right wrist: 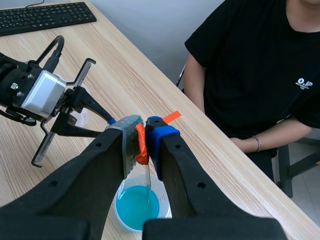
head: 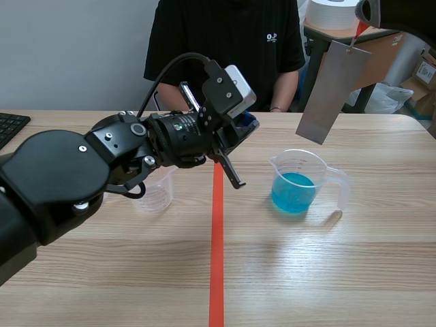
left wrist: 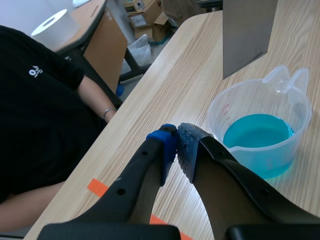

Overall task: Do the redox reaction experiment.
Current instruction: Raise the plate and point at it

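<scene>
Right gripper [right wrist: 142,136] pinched a metal sheet [head: 334,92] over the beaker [head: 294,184]; left gripper [left wrist: 176,145], closed empty, hovered beside; person [head: 225,48] sat behind

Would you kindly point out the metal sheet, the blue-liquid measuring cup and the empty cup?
metal sheet [head: 333,92]: scene view, middle of its face.
blue-liquid measuring cup [head: 293,199]: scene view, front wall.
empty cup [head: 157,196]: scene view, clear side wall.

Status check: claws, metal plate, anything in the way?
Left claw shut, empty, near blue-liquid cup. Right claw shut on metal plate by its red tab; plate hangs above cup, undipped. Nothing between them.
</scene>
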Available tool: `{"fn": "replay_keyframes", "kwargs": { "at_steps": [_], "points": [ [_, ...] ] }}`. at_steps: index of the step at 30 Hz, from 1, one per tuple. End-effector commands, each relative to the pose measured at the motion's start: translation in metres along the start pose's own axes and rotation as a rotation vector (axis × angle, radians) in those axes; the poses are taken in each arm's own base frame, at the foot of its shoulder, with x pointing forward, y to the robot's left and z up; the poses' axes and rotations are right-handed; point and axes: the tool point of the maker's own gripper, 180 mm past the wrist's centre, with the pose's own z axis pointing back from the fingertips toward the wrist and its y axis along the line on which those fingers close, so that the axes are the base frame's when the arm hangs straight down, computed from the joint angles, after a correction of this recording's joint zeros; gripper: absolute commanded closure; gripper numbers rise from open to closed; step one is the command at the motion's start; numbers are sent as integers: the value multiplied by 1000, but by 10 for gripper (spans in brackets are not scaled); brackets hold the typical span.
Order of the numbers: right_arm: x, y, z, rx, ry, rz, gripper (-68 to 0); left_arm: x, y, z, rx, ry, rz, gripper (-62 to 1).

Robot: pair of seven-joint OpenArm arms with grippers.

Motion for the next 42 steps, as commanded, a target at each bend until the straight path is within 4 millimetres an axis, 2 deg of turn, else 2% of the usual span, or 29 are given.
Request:
{"fn": "replay_keyframes", "kwargs": {
  "at_steps": [1,16,25,42],
  "points": [
    [17,-3,3,-2,-43,30,-15,19,5,-6,9,-57,-8,-47],
    [17,-3,3,-2,-43,30,-15,43,-11,-35,-9,-118,33,-47],
    [17,-3,3,-2,-43,30,-15,36,-14,-38,-13,-99,18,-47],
    [17,-3,3,-2,-43,30,-15,36,-14,-38,-13,-99,18,-47]
  ]
}}
